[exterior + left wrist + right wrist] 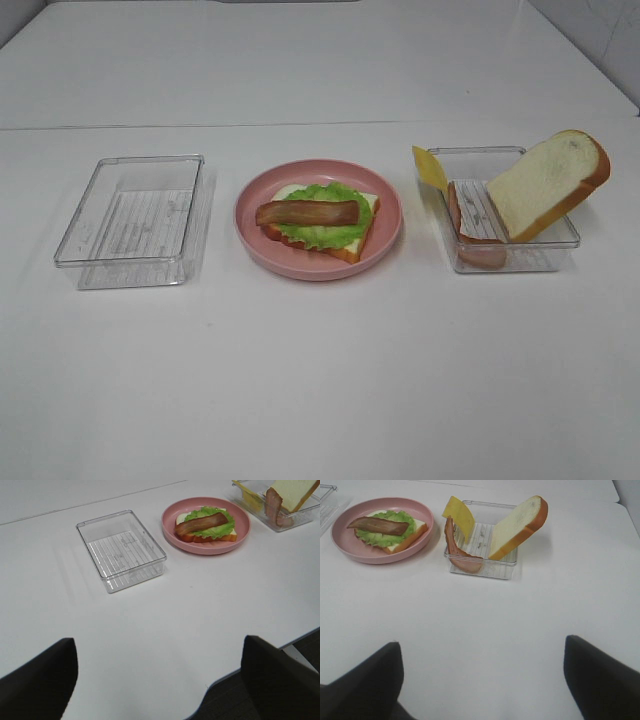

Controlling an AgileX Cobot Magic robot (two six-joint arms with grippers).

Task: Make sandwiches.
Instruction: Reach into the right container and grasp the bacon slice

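On the pink plate [243, 222] lies one bread slice [356, 246] topped with ruffled green lettuce [322, 236] and a bacon strip [307, 212]. The right clear tray [505, 262] holds a second bread slice [546, 185] leaning on its rim, a yellow cheese slice [430, 167] standing at its far left corner, and another bacon strip [481, 256]. Neither arm shows in the exterior view. My left gripper [159, 645] is open and empty, well short of the plate [220, 547]. My right gripper [481, 645] is open too, back from the tray [485, 570].
An empty clear tray [130, 212] stands left of the plate, seen also in the left wrist view as the ribbed tray [122, 550]. The table's front edge [220, 681] runs near the left gripper. A seam crosses the white table behind the objects.
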